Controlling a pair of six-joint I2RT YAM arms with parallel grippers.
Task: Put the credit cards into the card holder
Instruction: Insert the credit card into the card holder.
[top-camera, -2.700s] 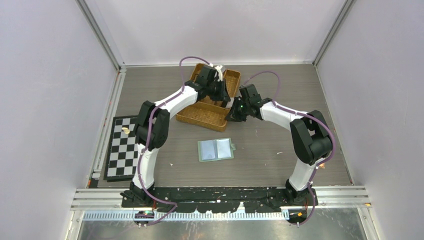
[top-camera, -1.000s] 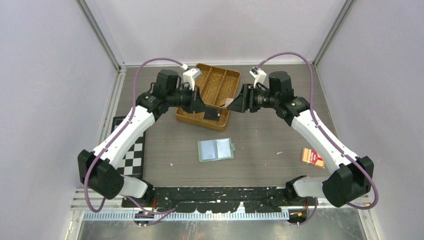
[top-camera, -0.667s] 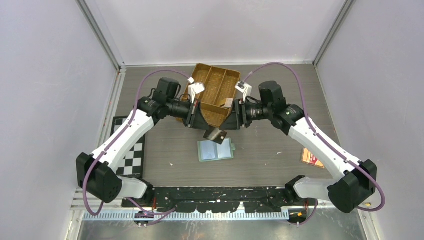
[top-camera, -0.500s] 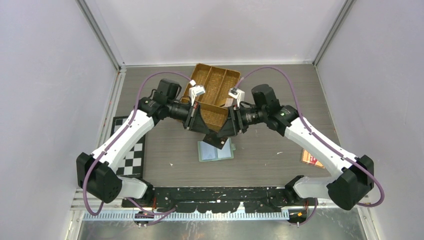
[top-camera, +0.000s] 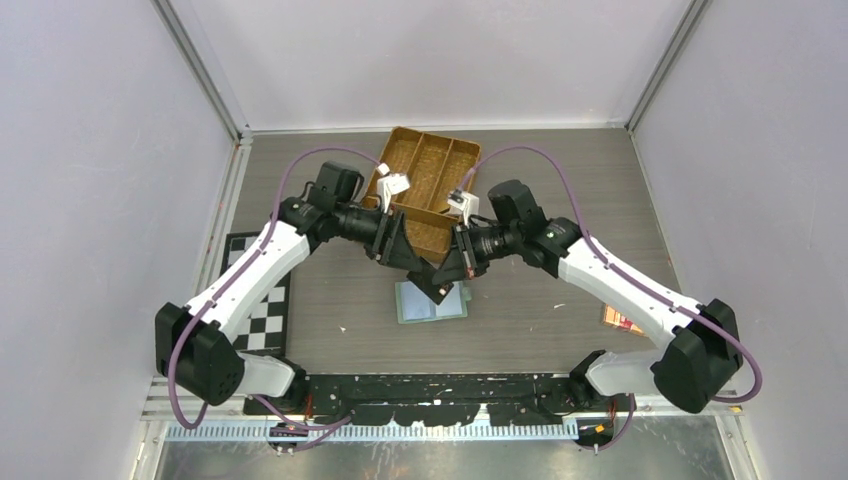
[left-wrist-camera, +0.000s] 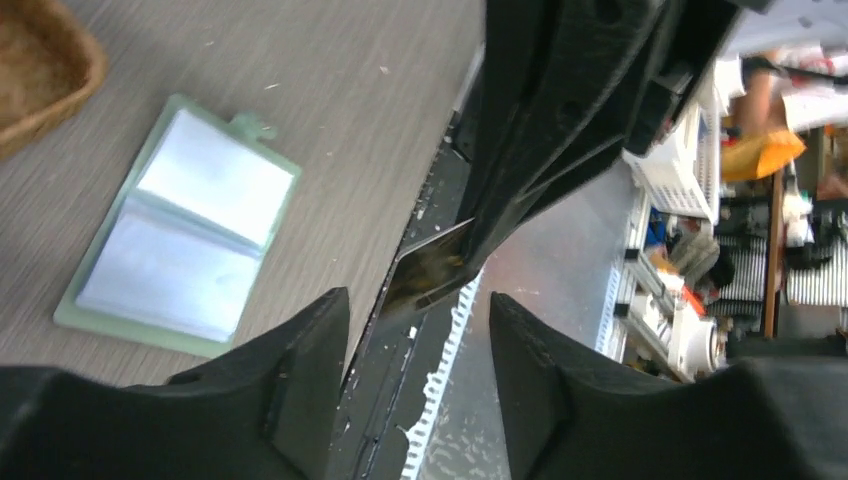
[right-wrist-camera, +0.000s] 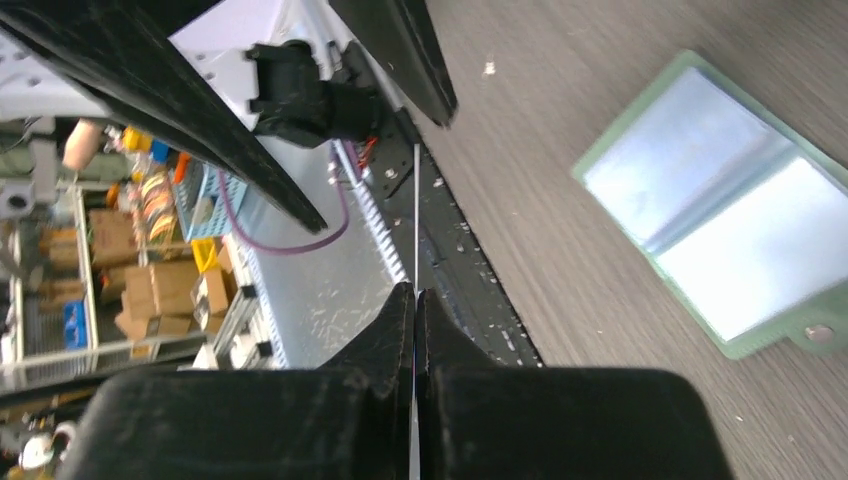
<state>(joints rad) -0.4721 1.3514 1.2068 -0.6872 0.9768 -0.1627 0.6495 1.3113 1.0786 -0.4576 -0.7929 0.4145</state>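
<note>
The card holder (top-camera: 417, 306) (left-wrist-camera: 180, 240) (right-wrist-camera: 720, 210) lies open on the table, sage green, its clear pockets facing up. Just above its far edge my two grippers meet tip to tip. My right gripper (right-wrist-camera: 415, 290) (top-camera: 446, 279) is shut on a dark credit card (left-wrist-camera: 432, 266), which shows in the right wrist view only as a thin pale edge (right-wrist-camera: 415, 220). My left gripper (left-wrist-camera: 418, 300) (top-camera: 419, 266) stands open, its fingers either side of that card's free end without touching it. No other credit cards show.
A woven brown divided tray (top-camera: 425, 180) stands behind the grippers. A checkerboard (top-camera: 245, 300) lies at the table's left edge. A small red-orange packet (top-camera: 612, 318) sits at the right, partly under my right arm. The base rail runs along the near edge.
Both arms came up from the tray to the card holder. The dark card passed from left to right: my left gripper opened and my right gripper shut on it.
</note>
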